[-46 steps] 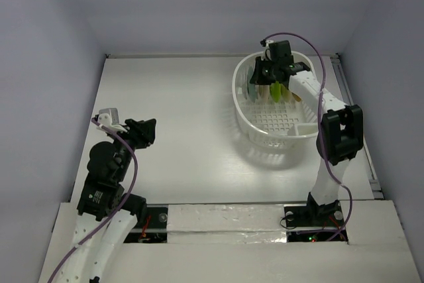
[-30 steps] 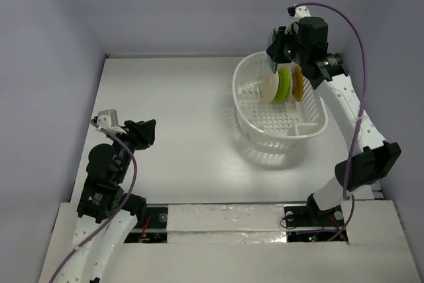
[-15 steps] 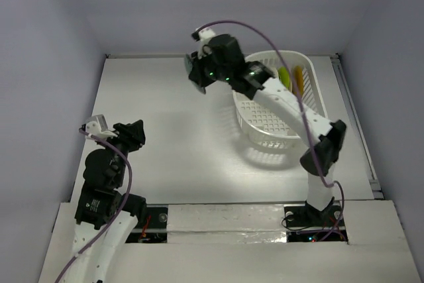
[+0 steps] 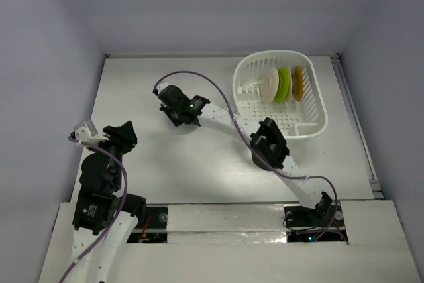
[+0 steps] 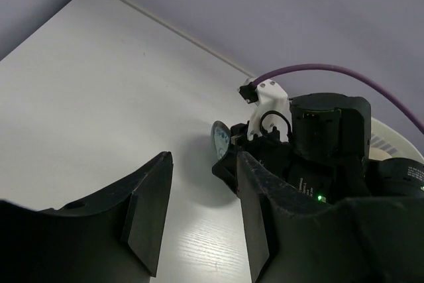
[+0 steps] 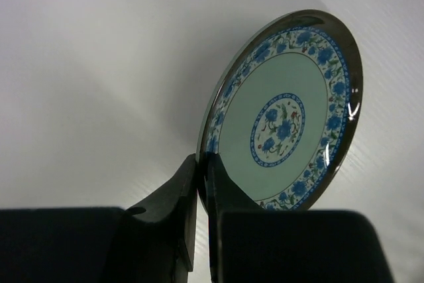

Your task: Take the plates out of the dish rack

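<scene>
My right gripper [image 4: 173, 107] is shut on the rim of a teal plate with blue flowers [image 6: 285, 120]. It holds the plate on edge, low over the table left of the dish rack. The plate's edge also shows in the left wrist view [image 5: 220, 138]. The white dish rack [image 4: 311, 124] stands at the back right. A cream plate [image 4: 269, 85], a lime green plate [image 4: 285, 83] and an orange-yellow plate [image 4: 299, 82] stand upright in it. My left gripper [image 4: 126, 130] is open and empty at the near left, pointing toward the right gripper.
The right arm's purple cable [image 4: 199, 77] loops over the table between the gripper and the rack. The rack's rim shows at the right edge of the left wrist view [image 5: 381, 140]. Pale purple-grey walls close in the back and both sides.
My right arm lifted the teal plate out of the rack, swung left and came down low over the table's middle. My left arm shifted slightly left.
</scene>
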`<control>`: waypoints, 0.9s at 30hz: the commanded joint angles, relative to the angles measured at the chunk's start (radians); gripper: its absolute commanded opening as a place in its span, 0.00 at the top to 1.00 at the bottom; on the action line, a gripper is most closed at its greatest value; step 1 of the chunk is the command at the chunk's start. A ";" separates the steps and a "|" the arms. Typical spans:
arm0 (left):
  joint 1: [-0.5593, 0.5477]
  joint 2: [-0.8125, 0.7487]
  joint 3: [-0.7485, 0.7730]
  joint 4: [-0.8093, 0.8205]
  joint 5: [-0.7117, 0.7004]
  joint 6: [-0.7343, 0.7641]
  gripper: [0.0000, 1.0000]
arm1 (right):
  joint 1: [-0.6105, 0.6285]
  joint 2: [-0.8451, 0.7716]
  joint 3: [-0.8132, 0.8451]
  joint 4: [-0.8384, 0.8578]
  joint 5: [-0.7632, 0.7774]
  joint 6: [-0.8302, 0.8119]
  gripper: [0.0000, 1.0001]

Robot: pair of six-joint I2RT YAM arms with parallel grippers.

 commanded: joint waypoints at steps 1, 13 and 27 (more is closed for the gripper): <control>0.004 -0.010 0.026 0.020 0.000 -0.010 0.60 | 0.022 0.023 0.022 0.032 -0.026 0.044 0.99; 0.013 -0.019 0.023 0.021 0.009 -0.015 0.60 | 0.033 -0.028 -0.133 0.126 -0.090 0.116 0.57; 0.013 -0.016 0.011 0.037 0.042 -0.009 0.61 | -0.194 -0.672 -0.539 0.374 -0.050 0.199 0.89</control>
